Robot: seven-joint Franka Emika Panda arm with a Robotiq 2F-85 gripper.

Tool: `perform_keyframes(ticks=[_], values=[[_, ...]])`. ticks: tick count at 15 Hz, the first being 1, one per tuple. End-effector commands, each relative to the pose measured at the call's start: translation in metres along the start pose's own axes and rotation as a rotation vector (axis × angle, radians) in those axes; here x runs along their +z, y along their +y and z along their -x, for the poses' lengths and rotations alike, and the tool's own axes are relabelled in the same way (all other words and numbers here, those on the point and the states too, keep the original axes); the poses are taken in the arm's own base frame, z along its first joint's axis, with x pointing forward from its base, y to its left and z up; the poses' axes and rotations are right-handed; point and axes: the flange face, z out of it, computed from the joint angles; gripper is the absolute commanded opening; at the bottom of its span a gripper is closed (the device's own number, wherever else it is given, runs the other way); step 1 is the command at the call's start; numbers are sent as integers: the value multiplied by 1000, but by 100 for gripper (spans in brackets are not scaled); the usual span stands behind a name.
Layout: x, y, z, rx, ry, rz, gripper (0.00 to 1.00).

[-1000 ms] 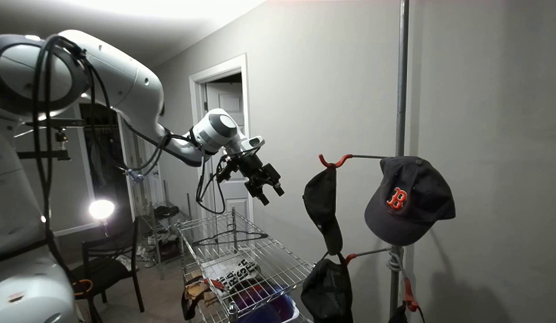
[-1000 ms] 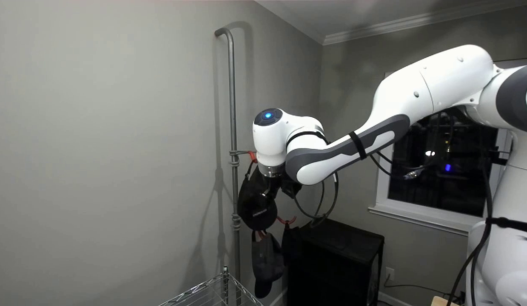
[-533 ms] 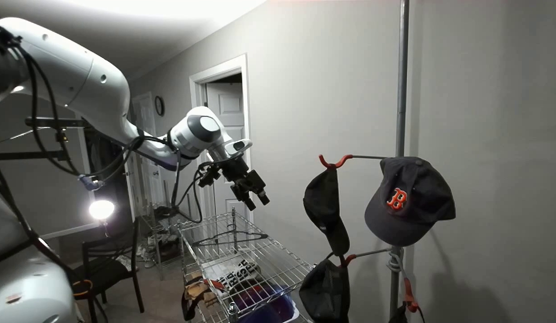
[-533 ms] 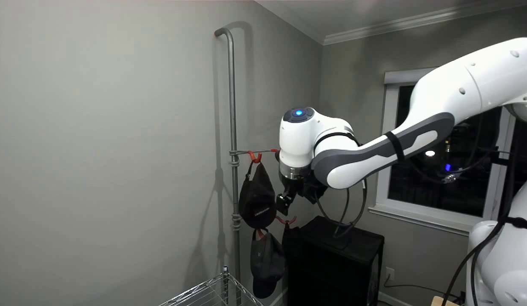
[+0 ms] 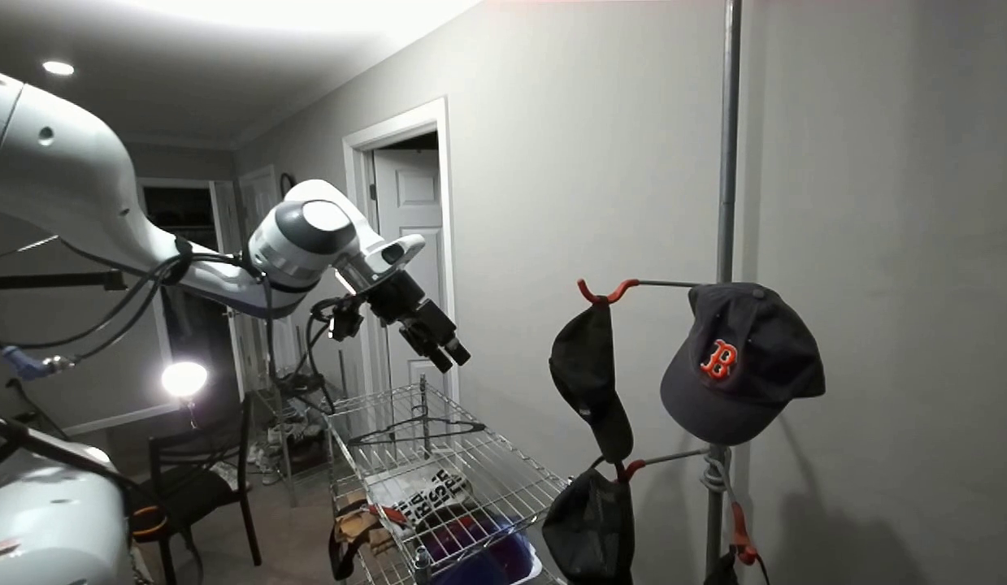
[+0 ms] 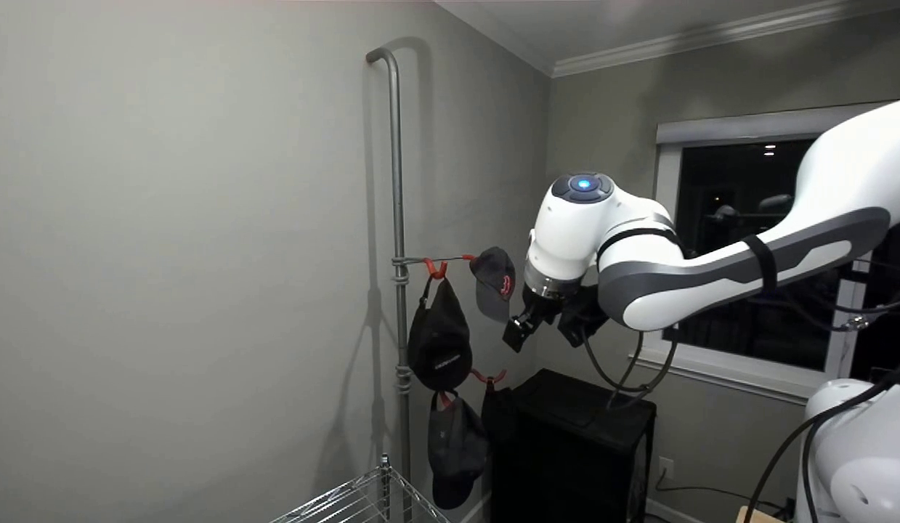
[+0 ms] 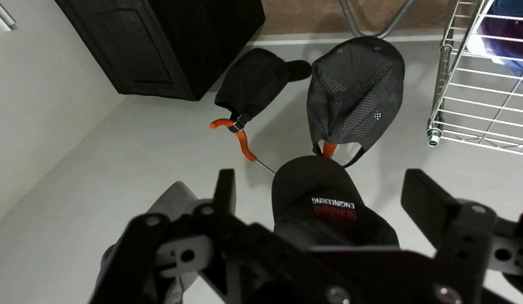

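Hanging beyond the gripper, black lettered cap, apart from widely spread jaws

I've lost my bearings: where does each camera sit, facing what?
An exterior view: beside the white arm, aimed toward white panelled door; arm, open black hand show.
An exterior view: beside the arm, aimed toward dark glass window; arm, hand show.
Wrist view: at arm's end, facing lettered black cap; hand shows.
Both exterior views share grey metal pole.
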Motion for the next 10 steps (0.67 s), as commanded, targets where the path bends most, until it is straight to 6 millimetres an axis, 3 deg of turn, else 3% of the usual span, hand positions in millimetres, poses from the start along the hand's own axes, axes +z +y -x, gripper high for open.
perform_keyframes(ticks=[1,10], values=[[-2,14,11,61,52,3,100],[-3,15,6,48,41,11,100]])
